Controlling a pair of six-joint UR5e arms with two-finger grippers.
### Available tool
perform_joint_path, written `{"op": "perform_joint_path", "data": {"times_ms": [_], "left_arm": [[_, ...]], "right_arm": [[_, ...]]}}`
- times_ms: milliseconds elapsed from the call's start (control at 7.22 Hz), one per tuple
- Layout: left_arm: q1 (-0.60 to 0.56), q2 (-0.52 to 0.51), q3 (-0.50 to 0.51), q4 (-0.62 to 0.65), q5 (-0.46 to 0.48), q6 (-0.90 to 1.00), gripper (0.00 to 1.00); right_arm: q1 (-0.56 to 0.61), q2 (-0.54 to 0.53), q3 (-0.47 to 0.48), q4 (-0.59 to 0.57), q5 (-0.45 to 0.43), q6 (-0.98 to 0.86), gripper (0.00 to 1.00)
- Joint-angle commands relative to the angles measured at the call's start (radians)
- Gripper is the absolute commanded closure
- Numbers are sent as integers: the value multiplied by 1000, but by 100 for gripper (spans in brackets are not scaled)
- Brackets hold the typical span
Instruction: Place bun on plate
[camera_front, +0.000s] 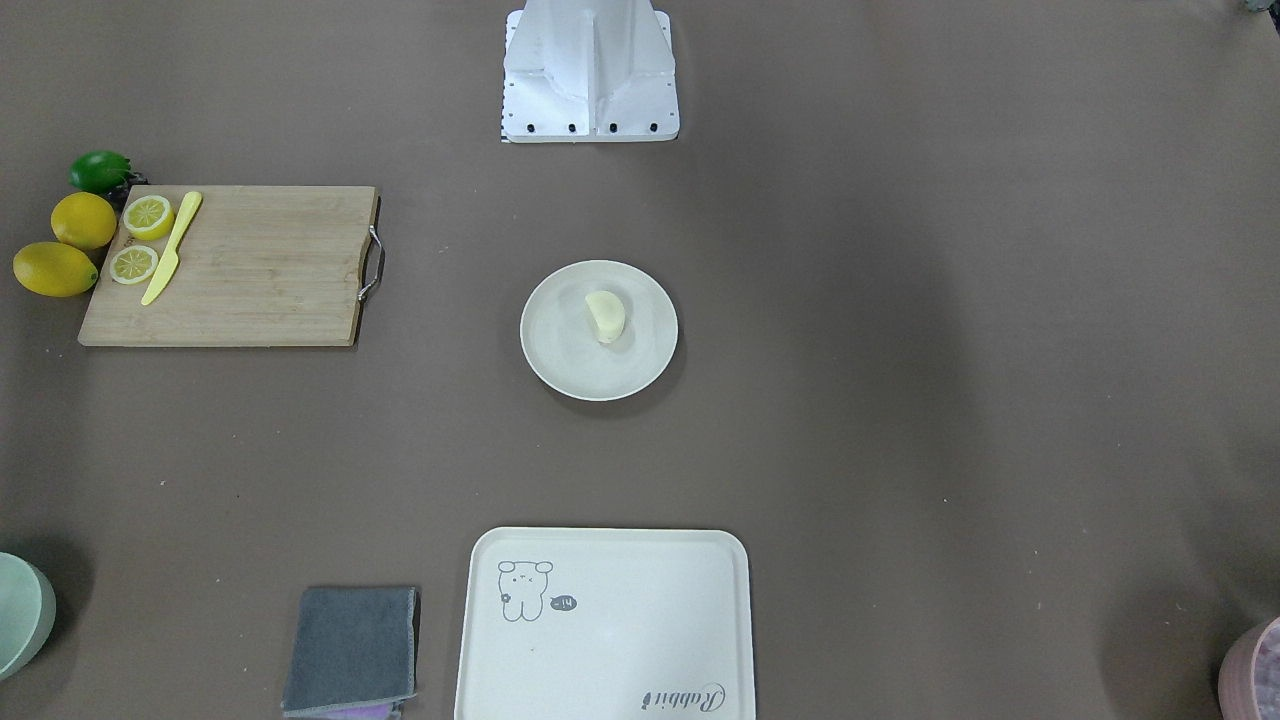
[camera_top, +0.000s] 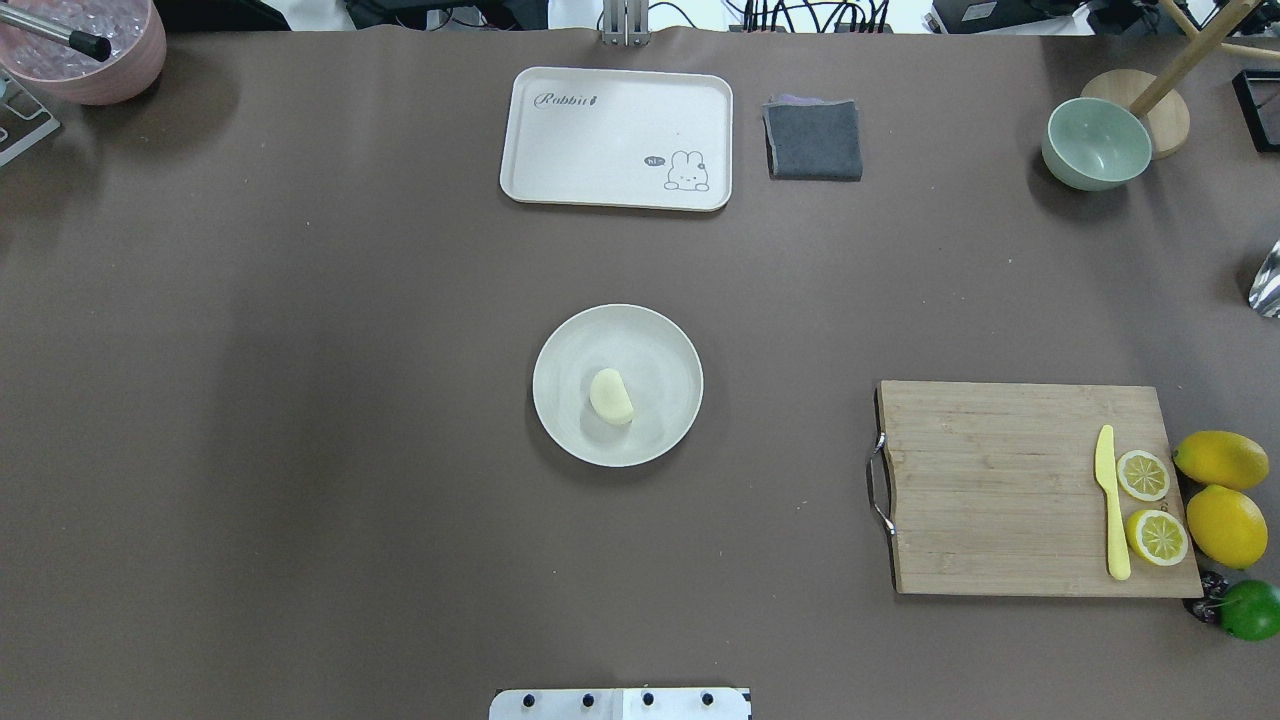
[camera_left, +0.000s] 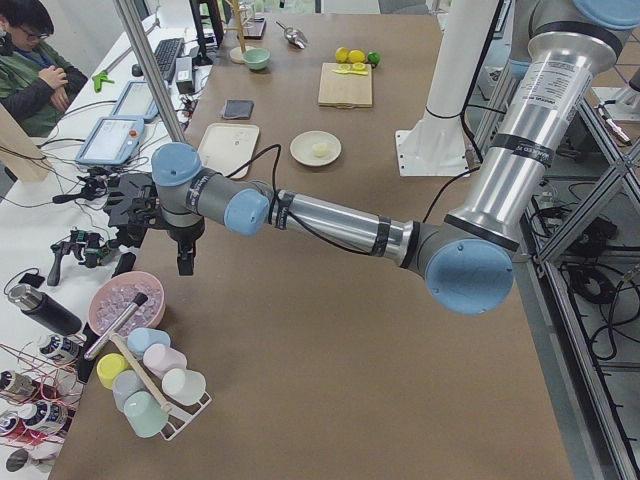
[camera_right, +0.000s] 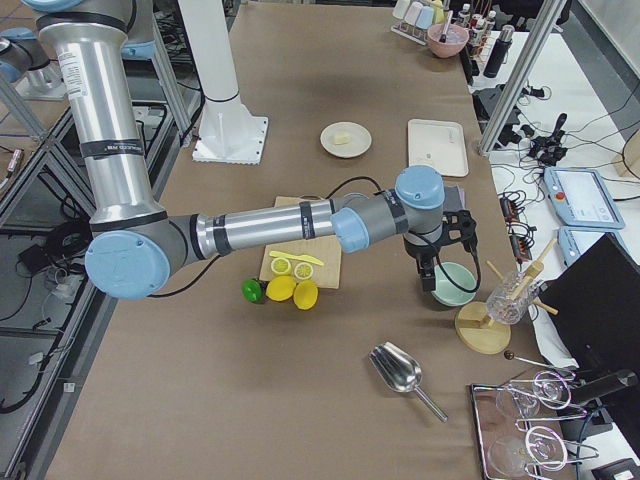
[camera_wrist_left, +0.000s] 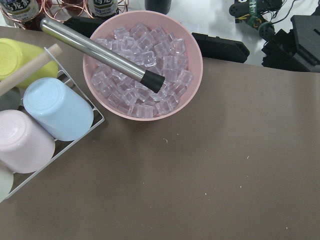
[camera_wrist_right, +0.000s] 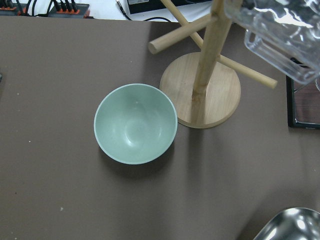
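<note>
Bun (camera_front: 605, 316): I am seeing it lying on the plate (camera_front: 560, 355), close to the plate's middle.
Plate: it is sitting in the middle of the bench, well apart from both arms.
Left pincer (camera_left: 185, 258): it is hanging over the bench's far left corner, near the pink bowl (camera_wrist_left: 150, 115) of ice. I am only catching it from the side, so I cannot tell whether it is spread or pressed together.
Right pincer (camera_right: 428, 278): it is hanging by the green bowl (camera_wrist_right: 135, 124) near the far right corner. Again I cannot tell its state.
</note>
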Motion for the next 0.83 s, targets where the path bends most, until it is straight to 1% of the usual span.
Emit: {"op": "perform_joint_path", "data": {"times_ms": [0,138,277,692], "left_arm": [[-29,0,44,43,0,0,2],[-50,5,38,61,-5,3,2],[-60,32,36,58,-8,3,2],[-60,49,24,63,-6,3,2]], "right_arm": [[8,-53,40,-3,0,1,0],[8,-43,26,-3,-3,1,0],[8,-37,23,-9,-4,1,0],[-6,-33,24,-20,-10,1,0]]}}
